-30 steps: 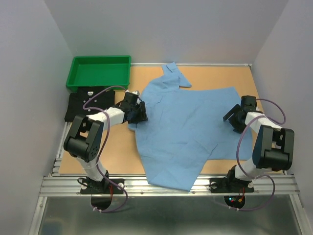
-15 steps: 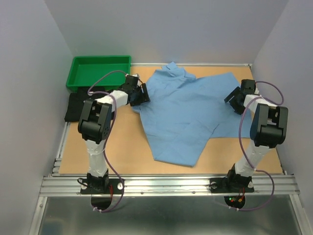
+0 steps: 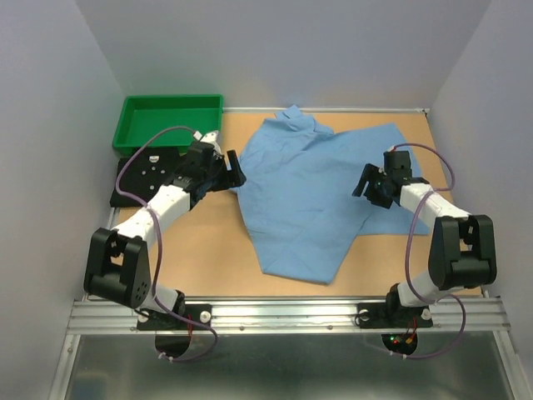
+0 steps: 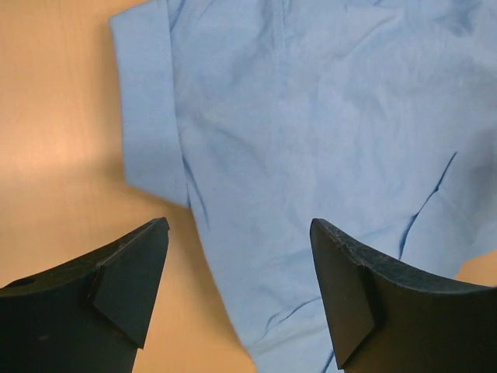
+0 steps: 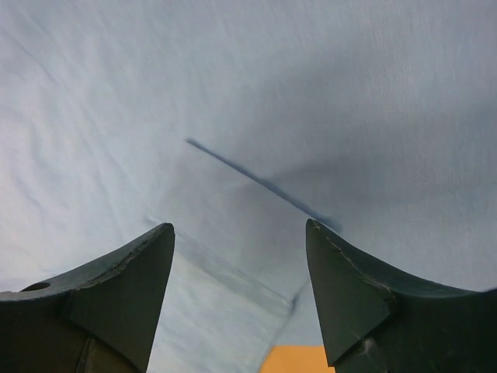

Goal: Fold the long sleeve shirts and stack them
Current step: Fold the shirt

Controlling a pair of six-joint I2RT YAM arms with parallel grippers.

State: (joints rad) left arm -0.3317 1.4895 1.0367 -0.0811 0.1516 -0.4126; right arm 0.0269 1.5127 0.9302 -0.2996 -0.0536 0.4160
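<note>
Light blue shirt (image 3: 308,187) spread open on the table (image 3: 200,250), collar toward the left and hem toward the right, wrinkled and not yet squared; laid flat, by the look of it, for turning the sides in. Left gripper (image 3: 228,167) hanging just over the shirt's left edge, jaws wide and empty, with a turned-over strip of cloth (image 4: 147,101) below them in the wrist view; probably placed there for taking that edge and folding it inward. Right gripper (image 3: 366,185) over the right side of the cloth, jaws likewise well apart with nothing in them, a dark crease line (image 5: 256,183) beneath; likely mirrored on purpose, for even handling of both sides. Black shirt (image 3: 129,185) flat as a dark rectangle at the left, just in front of the green tray (image 3: 171,102), partly crossed by the left arm; seemingly folded already and parked out of the way as the base of the stack. Folding of the blue one judged barely begun, stacking not yet done.
</note>
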